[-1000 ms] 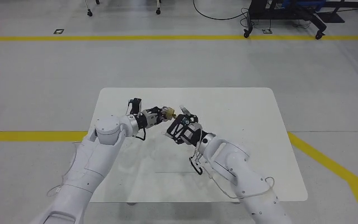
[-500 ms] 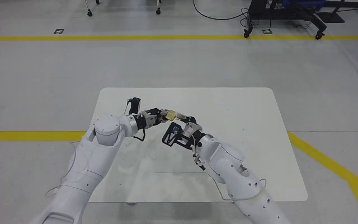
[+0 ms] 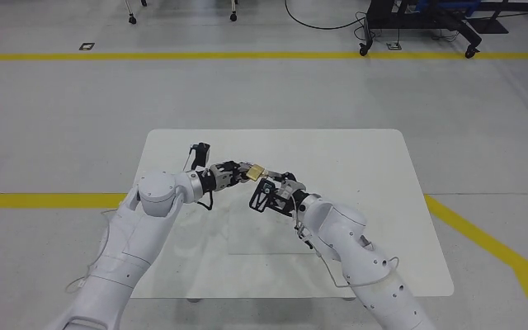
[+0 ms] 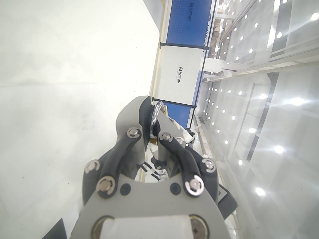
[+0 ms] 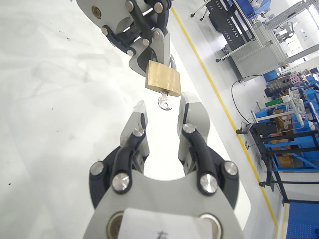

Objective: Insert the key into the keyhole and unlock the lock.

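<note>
A brass padlock (image 5: pixel 163 79) hangs above the white table, held by its steel shackle (image 4: pixel 155 114) in my left gripper (image 5: pixel 152 59), which is shut on it. A small silver key (image 5: pixel 165 102) sticks in the keyhole at the lock's lower face, its round head free. My right gripper (image 5: pixel 162 108) stands open, its fingertips on either side of the key head without touching it. From above, the lock (image 3: pixel 255 172) shows between the left gripper (image 3: pixel 239 170) and the right gripper (image 3: pixel 266 186) over the table's middle.
The white table (image 3: pixel 363 223) carries nothing else around the arms. Its far edge borders a grey floor with a yellow line (image 5: pixel 204 68). Blue racks and a black trolley (image 5: pixel 226 23) stand well off beside the table.
The right gripper has turned and come up close under the padlock, now open around the key head. The left gripper with the lock shifted slightly right.
</note>
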